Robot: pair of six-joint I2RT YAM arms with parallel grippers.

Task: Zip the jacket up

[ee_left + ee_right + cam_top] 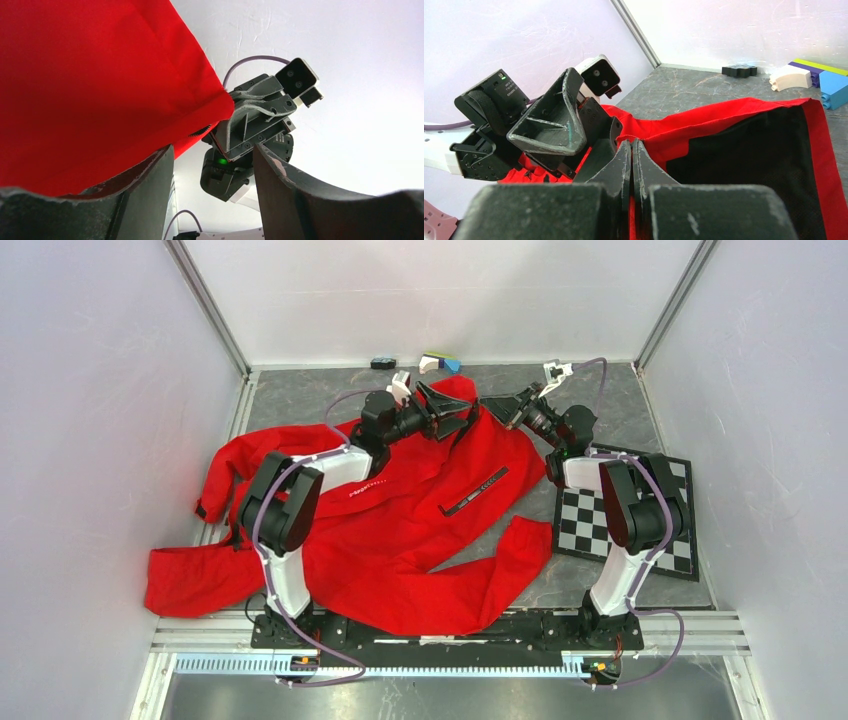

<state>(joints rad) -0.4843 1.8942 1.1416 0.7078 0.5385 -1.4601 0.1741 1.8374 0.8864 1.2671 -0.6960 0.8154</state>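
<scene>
The red jacket (400,530) lies spread on the table, with a black pocket strip (475,492) on its front. Its far end is lifted between the two grippers. My right gripper (497,408) is shut on a corner of the jacket's edge; in the right wrist view its jaws (631,150) pinch red fabric (724,120) beside the dark lining (764,165). My left gripper (455,418) is open just left of it. In the left wrist view its jaws (212,150) stand wide apart, and the jacket (90,85) hangs over the left finger (145,190). Zipper teeth (200,132) show at the held corner.
A checkerboard (668,540) lies under the right arm. Toy blocks (440,363) and a small black block (383,363) sit at the back wall; they also show in the right wrist view (791,77). Walls enclose the table on three sides.
</scene>
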